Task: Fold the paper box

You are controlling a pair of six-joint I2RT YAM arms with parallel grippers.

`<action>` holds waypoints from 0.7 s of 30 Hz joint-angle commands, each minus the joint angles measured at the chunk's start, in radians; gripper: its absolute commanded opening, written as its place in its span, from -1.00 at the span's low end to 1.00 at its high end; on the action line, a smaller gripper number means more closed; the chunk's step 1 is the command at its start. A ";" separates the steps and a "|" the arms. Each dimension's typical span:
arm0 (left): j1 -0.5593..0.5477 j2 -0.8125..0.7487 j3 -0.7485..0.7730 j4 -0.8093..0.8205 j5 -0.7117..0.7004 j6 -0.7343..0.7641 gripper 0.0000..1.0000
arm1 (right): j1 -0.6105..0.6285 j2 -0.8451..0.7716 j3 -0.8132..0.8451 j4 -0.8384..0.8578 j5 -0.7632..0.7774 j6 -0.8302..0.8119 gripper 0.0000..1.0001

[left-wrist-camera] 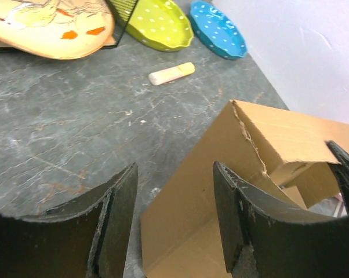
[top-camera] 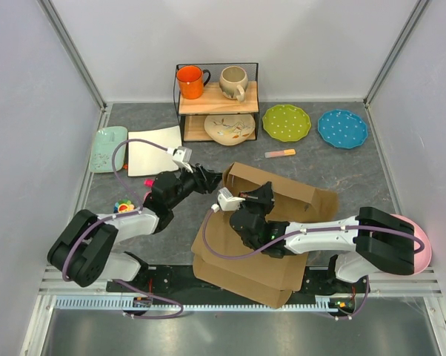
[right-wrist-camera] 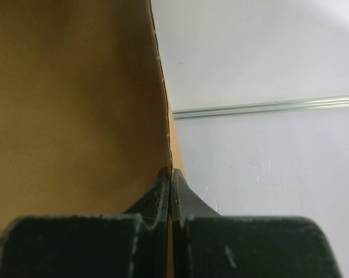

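Top external view: the paper box [top-camera: 241,278], brown cardboard and partly folded, lies on the grey surface [top-camera: 334,159] in front of both arms. Its long axis runs on a diagonal from the near left to the far right. A flat panel points toward the near edge and overhangs the arms' base rail. The far part is raised into walls.

The left arm reaches from its base at the near left, elbow bent, forearm aimed right and away. The left end effector [top-camera: 214,178] sits at the box's far-left corner. Left wrist view shows its two black fingers [left-wrist-camera: 119,214] spread wide and gripping nothing. The cardboard corner stands just beyond and to the right of them, behind the right finger.

The right arm lies stretched leftward from its base at the near right, low across the flat panel, wrist turned away from the base. The right end effector [top-camera: 266,191] meets the raised wall. Right wrist view shows its fingers [right-wrist-camera: 162,191] pressed together on the thin edge of a cardboard wall, which rises straight up from the grip.

Beyond the left end effector lie a small pale stick [left-wrist-camera: 171,73], a green dotted plate [left-wrist-camera: 157,23] and a blue dotted plate [left-wrist-camera: 218,29].
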 commanded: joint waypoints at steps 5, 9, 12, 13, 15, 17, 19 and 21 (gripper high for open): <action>-0.031 0.090 -0.072 0.273 0.145 -0.090 0.29 | 0.007 0.008 -0.002 -0.022 -0.018 0.086 -1.00; -0.047 0.092 -0.130 0.345 0.126 -0.090 0.32 | 0.009 0.001 -0.001 -0.028 -0.022 0.087 -1.00; -0.067 0.075 -0.149 0.353 0.114 -0.066 0.35 | 0.009 -0.001 0.001 -0.031 -0.022 0.089 -1.00; -0.079 0.070 -0.151 0.353 0.112 -0.048 0.35 | 0.009 -0.002 0.001 -0.031 -0.022 0.090 -1.00; -0.087 0.059 -0.158 0.361 0.105 -0.037 0.37 | 0.009 0.001 0.002 -0.032 -0.025 0.095 -1.00; -0.094 0.063 -0.163 0.390 0.096 -0.032 0.38 | 0.007 0.001 0.004 -0.035 -0.025 0.098 -1.00; -0.096 0.078 -0.164 0.418 0.089 -0.032 0.39 | 0.009 0.004 0.007 -0.042 -0.027 0.107 -1.00; -0.099 0.105 -0.158 0.461 0.086 -0.034 0.40 | 0.009 0.005 0.011 -0.063 -0.032 0.133 -1.00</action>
